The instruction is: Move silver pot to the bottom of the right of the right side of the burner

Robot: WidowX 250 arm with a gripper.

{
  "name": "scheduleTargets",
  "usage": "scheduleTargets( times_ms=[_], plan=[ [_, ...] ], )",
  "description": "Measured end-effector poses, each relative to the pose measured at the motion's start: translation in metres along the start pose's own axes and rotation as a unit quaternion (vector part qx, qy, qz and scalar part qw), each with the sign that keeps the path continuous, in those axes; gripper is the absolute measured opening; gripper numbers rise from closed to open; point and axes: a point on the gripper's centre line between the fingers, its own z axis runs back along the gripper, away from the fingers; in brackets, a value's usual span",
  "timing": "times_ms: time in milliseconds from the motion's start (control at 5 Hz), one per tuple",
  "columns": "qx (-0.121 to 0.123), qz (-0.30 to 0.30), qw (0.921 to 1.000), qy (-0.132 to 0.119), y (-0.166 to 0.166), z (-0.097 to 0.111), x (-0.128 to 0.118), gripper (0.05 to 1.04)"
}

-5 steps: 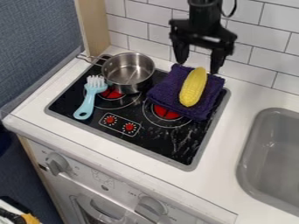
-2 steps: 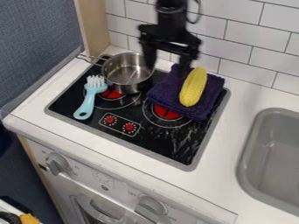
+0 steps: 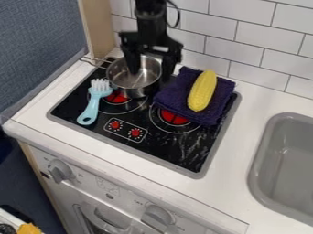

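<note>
The black gripper [image 3: 149, 75] hangs over the right part of the silver pot. Its fingers stand apart and open, one over the pot's inside and the other at the right rim; whether they touch the pot I cannot tell. The silver pot [image 3: 130, 85] sits upright at the back left of the black burner [image 3: 181, 158], its handle pointing left to the back edge. Part of its rim is hidden by the gripper.
A purple cloth [image 3: 172, 98] with a yellow corn cob [image 3: 202, 91] on it lies right of the pot. The blue brush [image 3: 94, 104] lies at the burner's left. A grey sink [image 3: 285, 160] is at the right; a tiled wall [image 3: 252, 42] stands behind.
From above the purple cloth, the gripper has moved left and somewhat down to the pot. The pot, cloth, corn and brush have kept their places.
</note>
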Motion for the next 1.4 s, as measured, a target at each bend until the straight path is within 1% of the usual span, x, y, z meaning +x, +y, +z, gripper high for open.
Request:
scheduleTargets(
  times_ms=[200, 400, 600, 800, 1000, 1200, 1400],
  plan=[
    [0.007, 0.004, 0.9997, 0.022, 0.001, -0.017, 0.01, 1.0],
    [0.009, 0.008, 0.9993, 0.037, 0.002, -0.029, 0.014, 0.945],
    [0.01, 0.008, 0.9987, 0.049, 0.003, -0.037, 0.013, 0.659],
    [0.008, 0.002, 0.9989, 0.046, 0.002, -0.037, 0.014, 0.357],
    [0.01, 0.001, 0.9988, 0.047, 0.002, -0.037, 0.013, 0.154],
    [0.013, 0.006, 0.9995, 0.028, 0.004, -0.022, 0.015, 0.079],
    [0.012, -0.007, 0.9998, 0.017, 0.003, -0.012, 0.018, 0.077]
  ],
)
